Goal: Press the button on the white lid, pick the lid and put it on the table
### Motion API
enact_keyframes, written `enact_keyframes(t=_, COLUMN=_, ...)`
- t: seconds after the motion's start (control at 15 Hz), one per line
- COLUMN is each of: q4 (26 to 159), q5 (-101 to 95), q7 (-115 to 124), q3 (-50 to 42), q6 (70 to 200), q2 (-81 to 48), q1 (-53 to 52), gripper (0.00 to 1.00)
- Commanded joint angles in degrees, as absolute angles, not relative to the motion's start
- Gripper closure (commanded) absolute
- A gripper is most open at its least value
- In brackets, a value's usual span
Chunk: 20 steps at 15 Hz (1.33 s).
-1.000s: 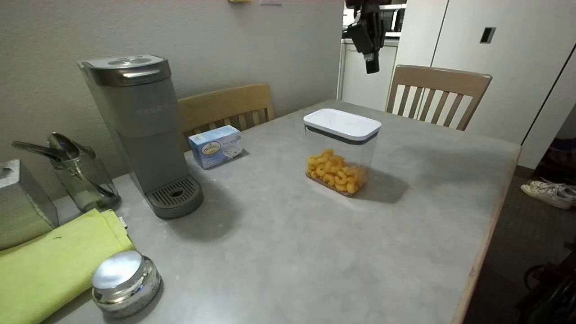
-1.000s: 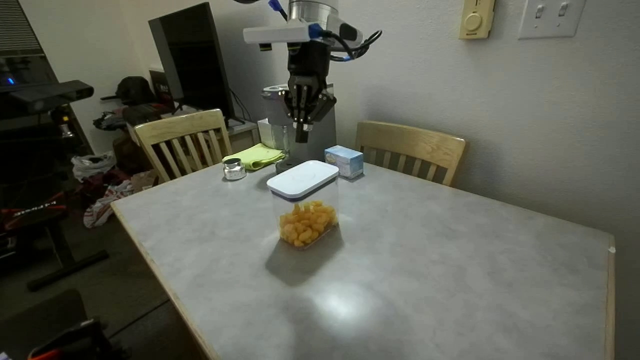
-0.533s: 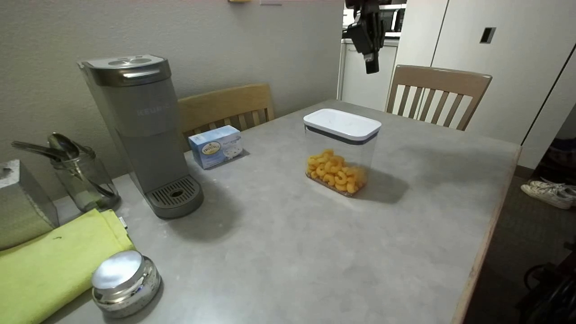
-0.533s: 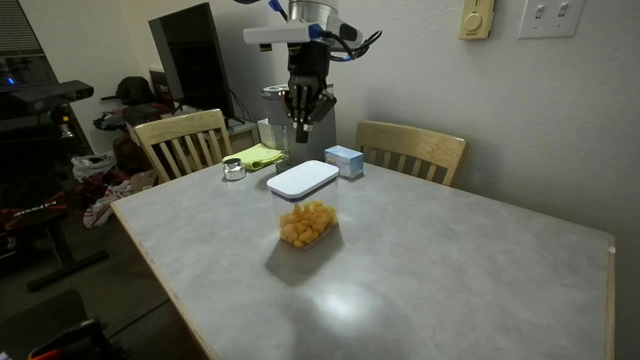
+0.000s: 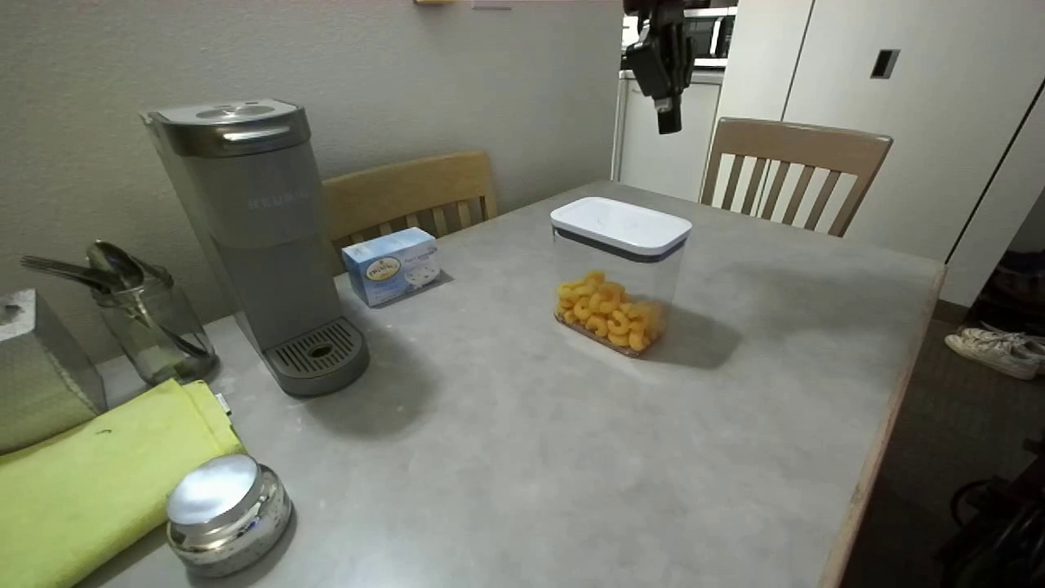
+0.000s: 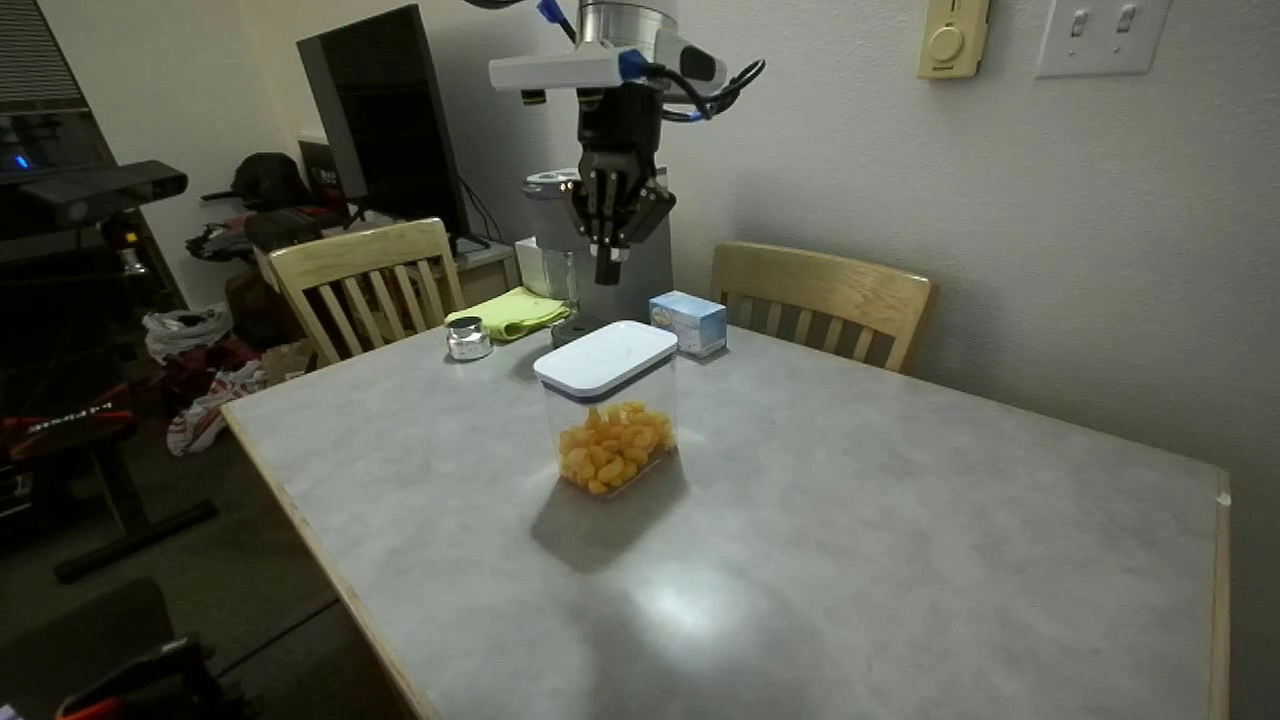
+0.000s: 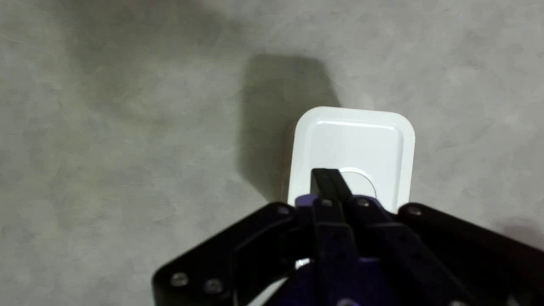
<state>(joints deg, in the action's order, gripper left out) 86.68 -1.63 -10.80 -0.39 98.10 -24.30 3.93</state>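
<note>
The button (image 7: 361, 185) is the round part in the recessed top of the lid (image 7: 352, 142); in the wrist view the gripper (image 7: 327, 172) hides a portion of both. The lid is white and seated level on the container (image 5: 651, 282), with a dark seal (image 5: 614, 247) visible below its edge; the container is transparent, upright, and holds yellow pieces (image 5: 608, 312) in its lower part; it rests on the table (image 5: 522, 457), apart from the other items. The gripper is closed, its fingertips (image 7: 319, 182) together and directed downward; in both exterior views it hangs higher than the lid and clear of it.

In an exterior view, left of the container: the box (image 5: 392, 268), light blue, stands between the container and the coffee maker (image 5: 273, 212); the jar (image 5: 159, 331) stands left of the coffee maker, with cutlery (image 5: 116, 265) projecting from its mouth; the cloth (image 5: 114, 482), yellow-green, lies on the near side of the jar; the tin (image 5: 229, 514), silver and round, stands at near left, beside the cloth.

In an exterior view, the left chair (image 6: 350, 240) and right chair (image 6: 830, 268) stand at the far side of the table; the screen (image 6: 385, 120) stands beyond the left chair.
</note>
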Motion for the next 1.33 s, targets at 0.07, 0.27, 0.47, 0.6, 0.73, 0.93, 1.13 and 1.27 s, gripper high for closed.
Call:
enact_keyframes(t=0.07, q4=89.07, q5=0.79, q7=-11.78, q3=0.27, q6=105.32, q2=-24.82, q1=4.18, gripper=1.0)
enact_keyframes(t=0.27, q4=89.84, q5=1.83, q7=-12.15, q3=0.7, q6=107.92, q2=-25.72, q1=3.98, gripper=1.0)
enact_keyframes(t=0.47, q4=90.27, q5=1.86, q7=-12.26, q3=1.09, q6=109.33, q2=-26.87, q1=3.71, gripper=1.0)
enact_keyframes(t=0.6, q4=90.49, q5=1.68, q7=-12.37, q3=1.28, q6=110.11, q2=-27.78, q1=3.63, gripper=1.0)
enact_keyframes(t=0.73, q4=90.16, q5=1.73, q7=-12.55, q3=1.5, q6=110.12, q2=-28.96, q1=3.61, gripper=1.0)
enact_keyframes(t=0.93, q4=90.08, q5=1.72, q7=-12.44, q3=1.7, q6=110.07, q2=-30.07, q1=3.5, gripper=1.0)
enact_keyframes(t=1.13, q4=90.12, q5=1.68, q7=-12.44, q3=1.79, q6=110.01, q2=-30.82, q1=3.43, gripper=1.0)
enact_keyframes(t=1.27, q4=90.37, q5=1.53, q7=-12.46, q3=1.85, q6=110.14, q2=-31.24, q1=3.37, gripper=1.0)
